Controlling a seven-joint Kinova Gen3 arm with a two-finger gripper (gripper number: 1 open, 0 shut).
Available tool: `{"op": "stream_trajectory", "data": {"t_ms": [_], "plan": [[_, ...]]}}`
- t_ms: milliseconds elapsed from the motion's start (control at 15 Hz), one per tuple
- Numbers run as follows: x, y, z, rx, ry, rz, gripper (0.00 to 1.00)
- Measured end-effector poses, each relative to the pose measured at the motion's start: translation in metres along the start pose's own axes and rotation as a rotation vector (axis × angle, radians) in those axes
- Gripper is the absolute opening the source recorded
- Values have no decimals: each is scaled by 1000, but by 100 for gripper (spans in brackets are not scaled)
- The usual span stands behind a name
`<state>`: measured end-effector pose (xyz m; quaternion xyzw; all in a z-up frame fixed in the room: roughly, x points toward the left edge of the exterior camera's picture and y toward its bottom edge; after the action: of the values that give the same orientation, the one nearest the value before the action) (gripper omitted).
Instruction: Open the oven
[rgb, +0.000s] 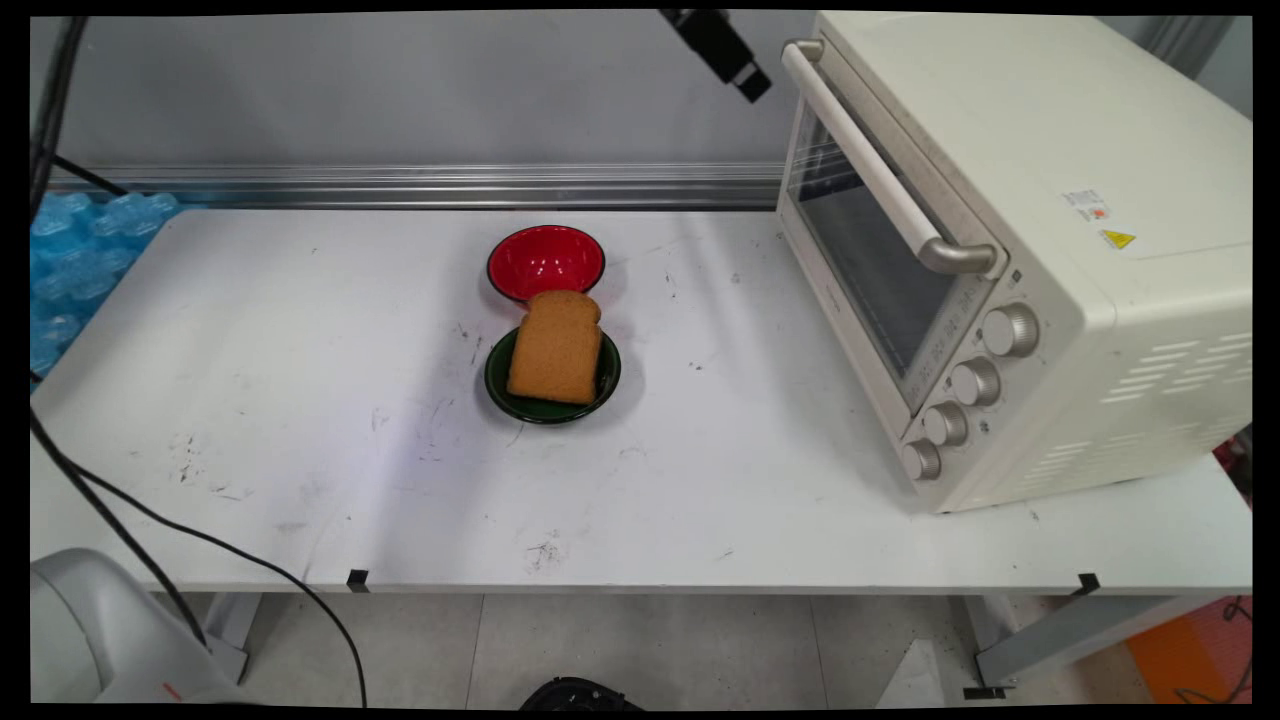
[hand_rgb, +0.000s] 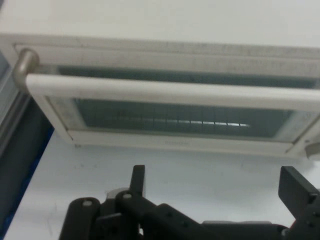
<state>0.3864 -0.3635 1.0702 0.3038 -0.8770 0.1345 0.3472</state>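
My gripper (rgb: 745, 80) hangs high at the top of the main view, just left of the toaster oven's upper front corner. In the hand view the gripper (hand_rgb: 215, 182) is open, its two black fingertips (hand_rgb: 137, 177) wide apart with nothing between them. It faces the cream toaster oven (rgb: 1000, 250), whose door is closed; the long door handle (hand_rgb: 170, 90) runs across the hand view above the glass window (hand_rgb: 175, 117). A slice of brown bread (rgb: 556, 346) lies on a dark green plate (rgb: 500, 375) mid-table, far below the gripper.
An empty red bowl (rgb: 545, 260) stands just behind the green plate. The oven has several knobs (rgb: 975, 380) down its right front. Blue bubble wrap (rgb: 75, 260) lies at the table's left end. A black cable (rgb: 200, 540) hangs at the front left.
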Motion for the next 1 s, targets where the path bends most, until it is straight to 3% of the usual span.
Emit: {"op": "stream_trajectory", "data": {"t_ms": [867, 933, 1000], "plan": [[41, 2, 67, 10, 14, 35, 100], [42, 2, 70, 11, 13, 36, 0], [44, 3, 75, 12, 13, 37, 0]]}}
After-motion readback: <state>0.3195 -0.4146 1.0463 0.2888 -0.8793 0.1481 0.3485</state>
